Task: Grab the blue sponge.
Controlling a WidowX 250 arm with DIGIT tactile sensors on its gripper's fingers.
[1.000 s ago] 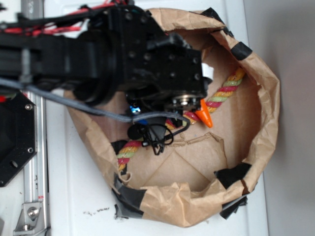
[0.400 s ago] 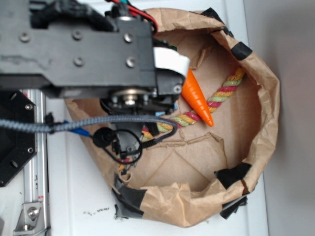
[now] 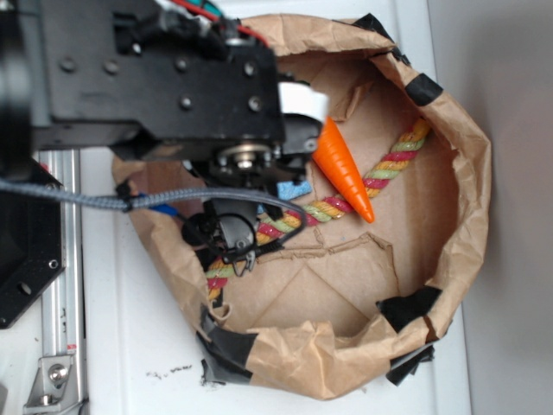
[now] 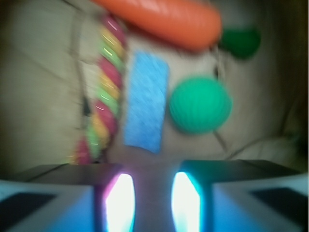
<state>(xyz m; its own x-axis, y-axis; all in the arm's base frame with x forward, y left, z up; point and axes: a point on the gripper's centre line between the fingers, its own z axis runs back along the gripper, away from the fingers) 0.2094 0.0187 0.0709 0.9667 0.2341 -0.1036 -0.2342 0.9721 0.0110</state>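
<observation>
Tool point(image 4: 152, 198): fingers parted a narrow way, nothing between them, hanging above the bag floor.
Blue sponge point(image 4: 146, 100): just ahead of the tool, lying flat, lengthwise along its line.
Change: the arm has drawn back off the carrot point(image 3: 344, 171); a corner of the sponge now peeks out beneath it. The approach looks lined up.
Either side: rope point(image 4: 104, 92) left, green ball point(image 4: 200, 105) right, both close beside the sponge.
Farther: carrot across the far end.
Edges: paper bag wall point(image 3: 467, 164) rings everything.
</observation>
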